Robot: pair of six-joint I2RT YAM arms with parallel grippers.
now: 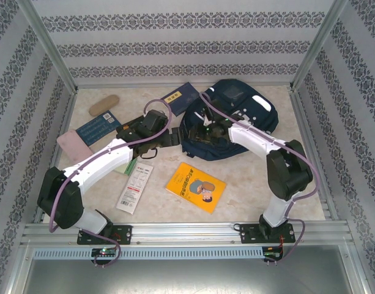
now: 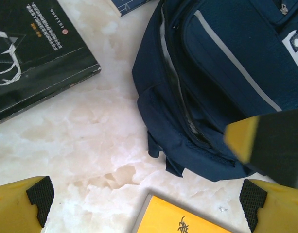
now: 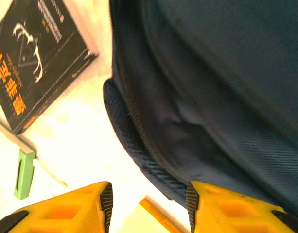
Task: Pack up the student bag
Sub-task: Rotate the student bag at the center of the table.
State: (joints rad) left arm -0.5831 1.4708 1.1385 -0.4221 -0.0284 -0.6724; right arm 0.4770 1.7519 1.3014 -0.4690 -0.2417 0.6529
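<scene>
one student bag (image 1: pixel 248 105), navy fabric with pale reflective stripes, lies flat just right of centre, toward the back of the marbled table (image 1: pixel 254 184). a zip line runs down its left flank, where the cloth appears slightly parted. the right gripper (image 3: pixel 149 206) hangs over the bag's left side, jaws partway apart and closed on nothing, with the padded zip rim just beside the inner face of one finger (image 3: pixel 212 213). the left gripper (image 2: pixel 145 204) hovers to the left of the bag, jaws at full spread and empty, above bare table between a dark book (image 2: pixel 32 58) and a yellow book (image 2: pixel 180 221). a white packet (image 1: pixel 135 187) lies near left, well apart from the bag.

handling, as judged: the bag is soft and limp, and probably light while unfilled. it should sag, fold and crease rather than hold its form, and it may slide on the smooth tabletop when pushed. the broad panels offer nothing to pinch. the better hold is the corded rim beside the zip, or a strap, where the layers are thick enough to fill narrow jaws. a likely scheme is for one gripper to lift the upper lip and keep the mouth open while the other feeds in the flat books. a thin pinch of cloth could slip free under load.
</scene>
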